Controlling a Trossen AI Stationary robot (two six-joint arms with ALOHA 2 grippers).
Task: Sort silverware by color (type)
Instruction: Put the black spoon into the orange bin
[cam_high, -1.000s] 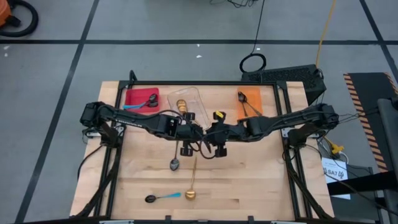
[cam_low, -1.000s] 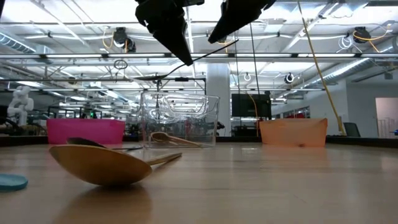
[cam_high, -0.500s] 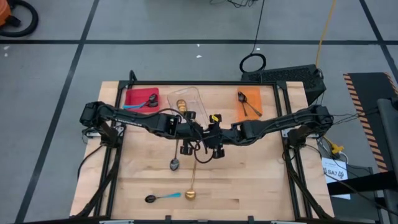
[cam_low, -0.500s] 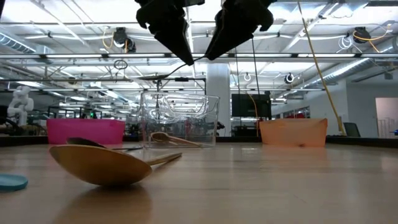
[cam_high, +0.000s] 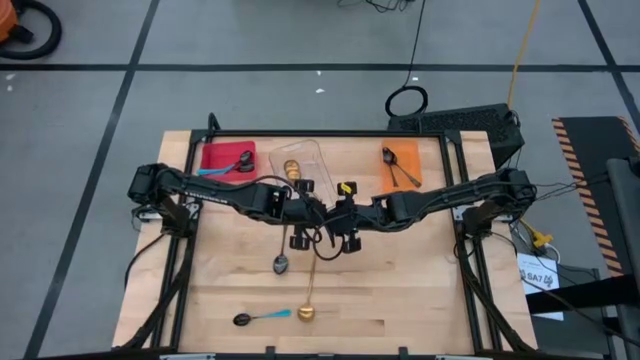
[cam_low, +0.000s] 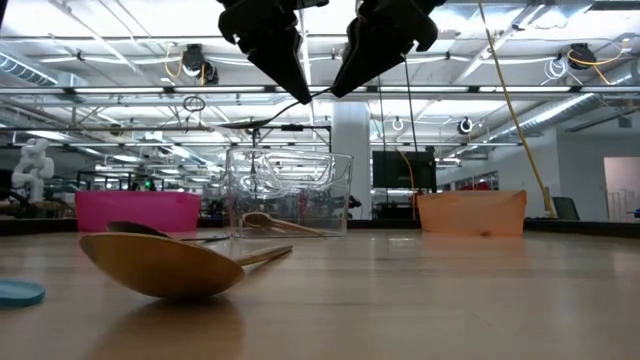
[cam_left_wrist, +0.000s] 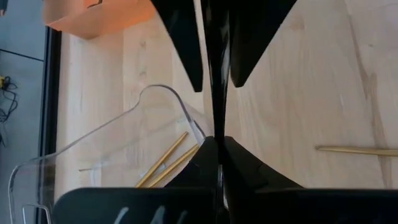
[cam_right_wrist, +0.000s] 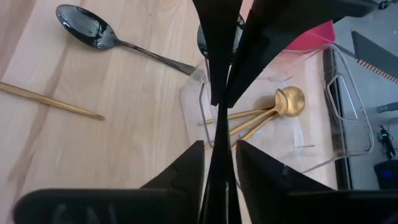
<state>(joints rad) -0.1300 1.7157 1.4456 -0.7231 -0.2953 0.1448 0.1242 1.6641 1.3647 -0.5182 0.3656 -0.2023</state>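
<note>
A dark silvery spoon (cam_right_wrist: 219, 118) hangs in the air above the table's middle, with my left gripper (cam_high: 318, 212) shut on it. My right gripper (cam_high: 336, 215) faces the left one tip to tip. Its open fingers stand close on either side of the spoon's handle (cam_left_wrist: 216, 99), with slim gaps showing. On the table lie a dark spoon (cam_high: 282, 262), a gold spoon (cam_high: 308, 295) and a blue-handled spoon (cam_high: 262, 317). My left gripper pinches the dark spoon's handle (cam_left_wrist: 216, 140) between its two fingers, a little short of the bowl (cam_right_wrist: 219, 34). The fingers slant down from the table's left. The spoon is lifted clear and slanted, its handle reaching up toward my right gripper.
At the far edge stand a red tray (cam_high: 215, 157) with blue-handled spoons, a clear tray (cam_high: 312, 152) with gold spoons and an orange tray (cam_high: 410, 155) with dark spoons. The near half of the table has free room around the loose spoons.
My right gripper has come down and toward the table's left, up to my left gripper, and its fingers now stand around the held spoon's handle. My left gripper and the spoon have kept still.
</note>
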